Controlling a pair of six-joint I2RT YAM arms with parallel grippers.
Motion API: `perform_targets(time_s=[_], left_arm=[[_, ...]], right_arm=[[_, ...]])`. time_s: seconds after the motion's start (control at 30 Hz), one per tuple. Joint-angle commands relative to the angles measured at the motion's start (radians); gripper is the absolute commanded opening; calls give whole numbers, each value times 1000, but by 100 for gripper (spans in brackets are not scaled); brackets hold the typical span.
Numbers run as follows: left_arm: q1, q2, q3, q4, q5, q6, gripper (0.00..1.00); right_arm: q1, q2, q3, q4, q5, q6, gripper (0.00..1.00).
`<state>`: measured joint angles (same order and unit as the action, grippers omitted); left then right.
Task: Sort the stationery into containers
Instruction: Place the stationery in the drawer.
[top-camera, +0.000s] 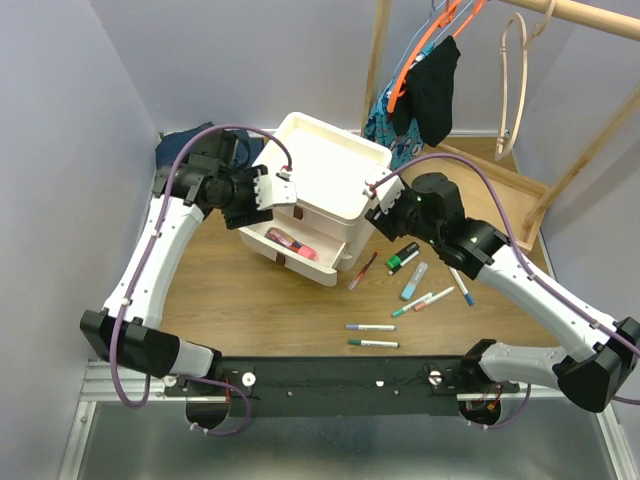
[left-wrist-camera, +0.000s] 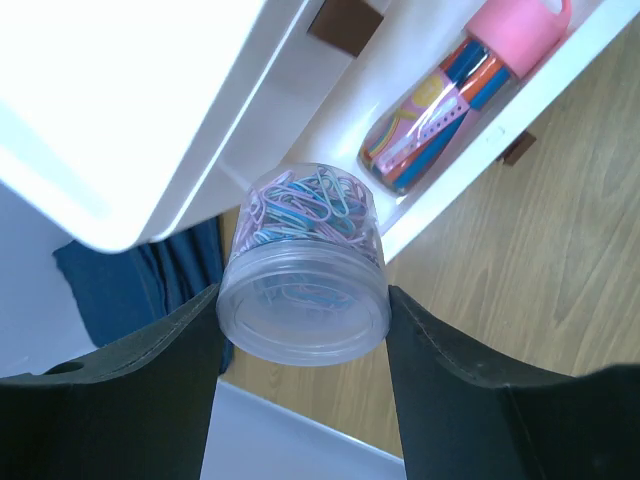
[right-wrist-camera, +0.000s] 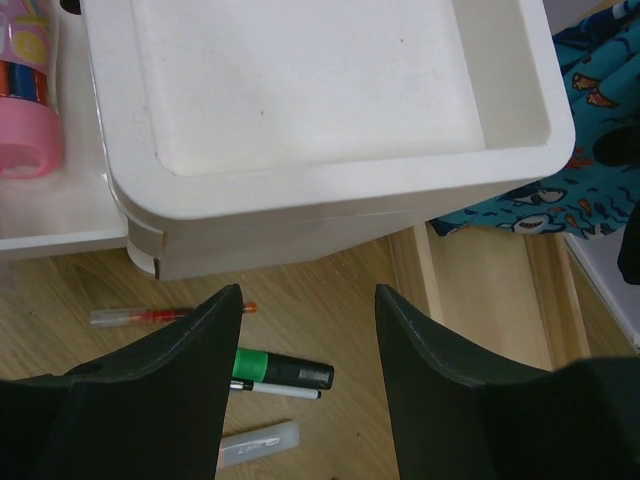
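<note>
My left gripper is shut on a clear round jar of pastel paper clips, held just left of the white drawer stack. Its bottom drawer stands pulled out, with a pink-capped tube of coloured pens lying in it. My right gripper hangs open with nothing between its fingers, at the stack's right corner, over the tray-like top. Below it on the table lie a red pen, a black-green marker and a clear case. Slim markers lie in front.
A long wooden tray runs along the back right. A wooden rack with hangers and clothes stands behind the drawers. Blue cloth lies at the back left corner. Walls close in on both sides.
</note>
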<state>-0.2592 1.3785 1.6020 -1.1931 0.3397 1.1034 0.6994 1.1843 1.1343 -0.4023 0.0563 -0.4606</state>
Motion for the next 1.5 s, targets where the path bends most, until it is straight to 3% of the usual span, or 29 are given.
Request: perform_targets(time_s=[0.0, 0.7, 0.83, 1.07, 1.47], left_arm=[[-38, 100, 6, 49, -79, -74, 61], [-38, 218, -47, 69, -148, -94, 63], [-38, 240, -36, 66, -172, -111, 65], [-38, 243, -19, 76, -185, -126, 77], [-43, 252, 24, 50, -186, -134, 79]], right_arm=[[-21, -51, -31, 14, 14, 19, 64], [-69, -92, -84, 17, -10, 42, 64], [-74, -94, -87, 13, -18, 43, 64], [-81, -95, -85, 7, -24, 48, 64], [-84, -94, -87, 10, -35, 51, 64]])
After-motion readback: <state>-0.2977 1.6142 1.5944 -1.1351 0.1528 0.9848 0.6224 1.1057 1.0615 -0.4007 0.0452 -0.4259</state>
